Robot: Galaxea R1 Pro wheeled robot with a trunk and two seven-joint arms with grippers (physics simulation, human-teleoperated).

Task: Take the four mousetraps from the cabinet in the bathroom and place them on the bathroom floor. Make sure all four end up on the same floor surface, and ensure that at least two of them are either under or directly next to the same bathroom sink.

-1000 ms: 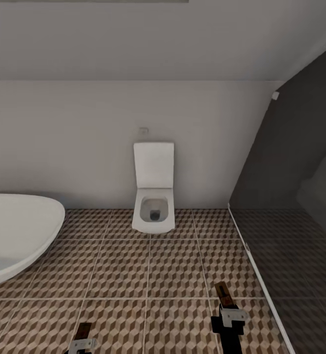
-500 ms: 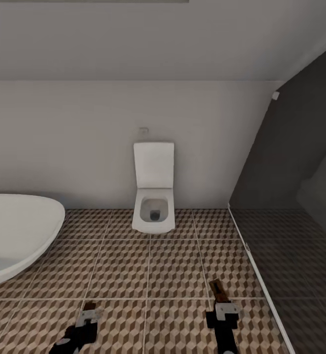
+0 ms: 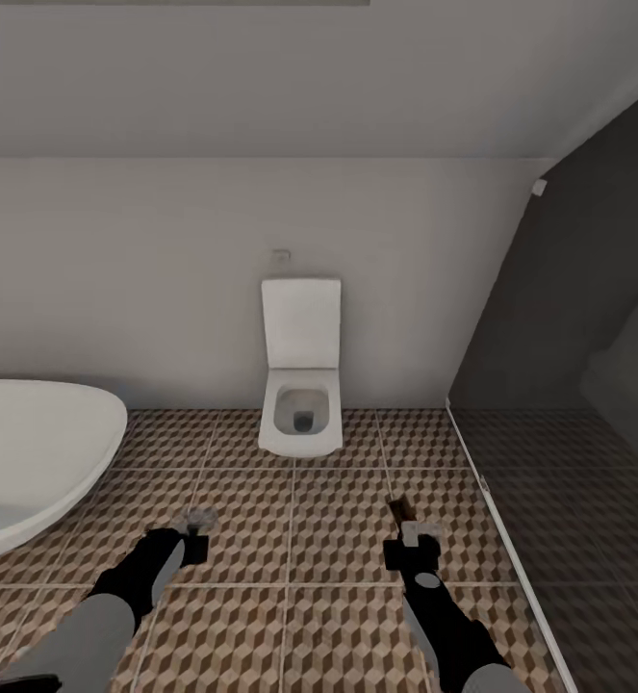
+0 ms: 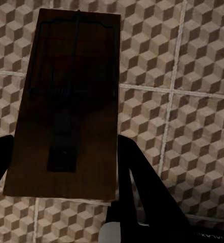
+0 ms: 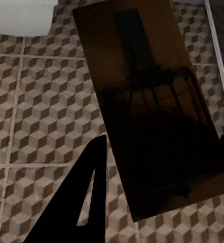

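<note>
**Two mousetraps carried over the bathroom tiles**

Each arm holds one small flat brown wooden mousetrap with dark wire parts. In the left wrist view, the left mousetrap (image 4: 66, 106) lies lengthwise between the black fingers (image 4: 137, 177) of the left gripper (image 3: 195, 527), which pinch its long edges near one end. In the right wrist view, the right mousetrap (image 5: 150, 106) sits gripped the same way in the right gripper (image 3: 407, 525), tilted slightly.

Both hover above the cube-patterned brown, beige and white tiled floor (image 3: 290, 520). A square white toilet (image 3: 301, 404) stands against the far wall, an oval white bathtub (image 3: 30, 452) at the left, a dark glass partition (image 3: 569, 404) at the right.

The boards look light, stiff and thin, likely easy to twist out of a narrow pinch; gripping the bare wooden edges, clear of the wire spring, seems safest.
</note>
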